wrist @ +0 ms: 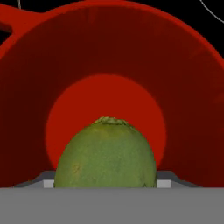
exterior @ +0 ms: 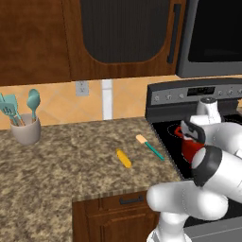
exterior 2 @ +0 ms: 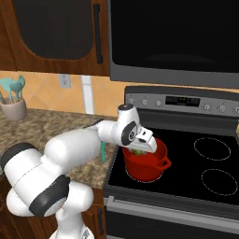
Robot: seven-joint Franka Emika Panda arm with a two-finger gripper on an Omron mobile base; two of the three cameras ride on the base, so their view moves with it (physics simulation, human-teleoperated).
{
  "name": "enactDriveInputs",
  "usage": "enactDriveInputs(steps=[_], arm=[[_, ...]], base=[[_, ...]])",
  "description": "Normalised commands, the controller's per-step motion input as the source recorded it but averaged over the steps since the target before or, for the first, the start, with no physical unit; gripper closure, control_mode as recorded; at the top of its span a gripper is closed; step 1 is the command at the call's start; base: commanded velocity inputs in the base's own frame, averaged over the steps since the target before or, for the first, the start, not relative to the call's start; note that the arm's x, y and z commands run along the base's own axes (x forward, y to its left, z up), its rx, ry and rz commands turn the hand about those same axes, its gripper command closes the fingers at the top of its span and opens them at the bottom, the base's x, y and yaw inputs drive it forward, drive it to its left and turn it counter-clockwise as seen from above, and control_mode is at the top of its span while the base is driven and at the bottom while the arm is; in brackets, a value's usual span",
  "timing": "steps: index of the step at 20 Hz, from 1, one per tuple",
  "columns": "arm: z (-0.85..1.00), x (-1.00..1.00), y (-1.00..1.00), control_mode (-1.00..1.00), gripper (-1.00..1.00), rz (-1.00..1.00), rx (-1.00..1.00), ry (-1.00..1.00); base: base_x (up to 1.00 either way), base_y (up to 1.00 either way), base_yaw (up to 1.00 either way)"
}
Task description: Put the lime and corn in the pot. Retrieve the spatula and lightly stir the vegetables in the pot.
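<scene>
The squat round red pot (exterior 2: 145, 164) sits on the black glass stovetop (exterior 2: 205, 158), at its front-left corner, right next to the speckled granite counter (exterior: 61, 160). The robot's two-finger gripper (exterior 2: 140, 148) hangs over the pot's mouth, with the small round green lime (wrist: 106, 153) between the jaws and above the pot's floor. Left of the stove, the short yellow corn cob (exterior: 124, 158) lies on the counter. The teal-handled spatula with the cream blade (exterior: 149, 146) is just to its right, nearer the stove. Way over at the back left stands the beige utensil cup (exterior: 25, 128).
</scene>
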Motion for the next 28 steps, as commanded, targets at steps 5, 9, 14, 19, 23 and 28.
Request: enactDriveInputs(steps=[5,9,14,19,23,28], arm=[[-0.07,0.12,-0.24,-1.0,1.0,0.0,0.0,0.06],[-0.04,0.0,0.0,-1.0,-1.0,0.0,0.0,0.01],[-0.01,0.0,0.0,-1.0,-1.0,0.0,0.0,0.0],[-0.11,0.06,0.0,-1.0,-1.0,0.0,0.08,0.04],[0.42,0.01,0.0,-1.0,-1.0,0.0,0.28,0.04],[1.0,-0.56,0.36,-1.0,-1.0,0.02,0.21,-0.05]], base=[[0.0,0.0,0.0],[0.0,0.0,0.0],[0.0,0.0,0.0],[0.0,0.0,0.0],[0.0,0.0,0.0],[0.0,0.0,0.0]])
